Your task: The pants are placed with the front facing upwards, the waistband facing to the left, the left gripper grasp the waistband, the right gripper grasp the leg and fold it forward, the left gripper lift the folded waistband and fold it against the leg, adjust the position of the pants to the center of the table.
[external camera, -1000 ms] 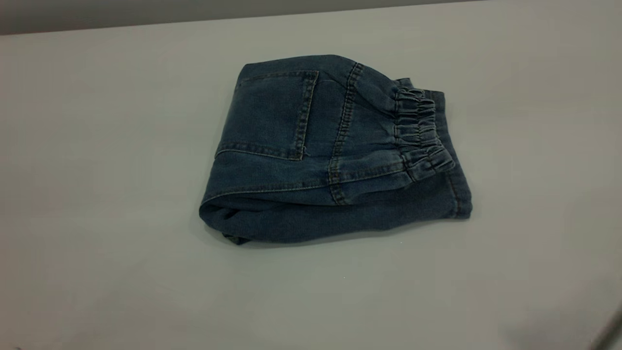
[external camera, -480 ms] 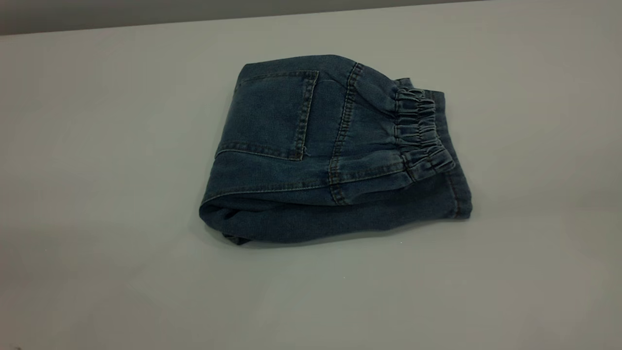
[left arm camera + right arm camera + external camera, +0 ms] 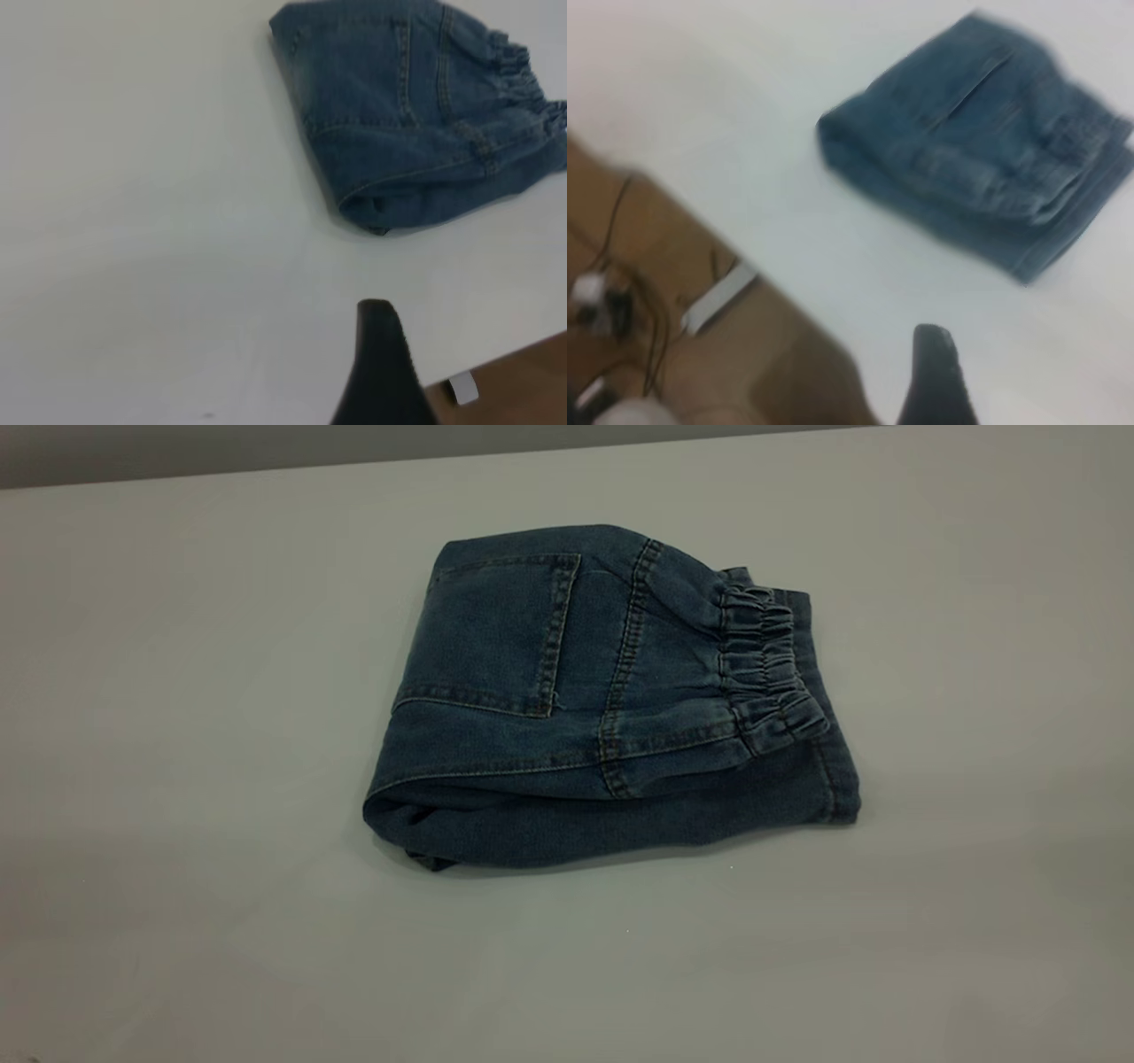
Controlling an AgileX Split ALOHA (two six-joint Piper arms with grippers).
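A broad white surface (image 3: 177, 779) fills the exterior view, its far edge meeting a grey wall (image 3: 177, 452) along the top of the frame. Near the middle of the surface, a little toward the far side, the pants (image 3: 602, 700) lie folded into a compact blue denim bundle, nothing touching them. The uppermost layer shows a back pocket (image 3: 496, 633) outlined in tan stitching, with a vertical double seam just beside it. The waistband (image 3: 766, 669), gathered and crinkled, sits on top toward the bundle's right end, folded over the leg (image 3: 620, 824), whose darker denim runs beneath it along the near edge and ends in a hem at the right. The fold at the left end is rounded and slightly bulky, with a small corner of cloth poking out underneath. Neither arm appears in the exterior view. In the left wrist view a single dark fingertip (image 3: 383, 354) of the left claw stands over bare surface well apart from the pants (image 3: 416, 115); whether that claw is wide or narrow cannot be told from the one finger seen. The same view shows the surface's edge, brown floor and a small white piece (image 3: 462, 388) beyond it. The right wrist view likewise shows one dark fingertip (image 3: 935, 372) of the right claw, clear of the pants (image 3: 983, 150) near the surface's edge, and its spread cannot be told either; cables (image 3: 620, 292) and a white strip (image 3: 718, 297) lie on the brown floor below.
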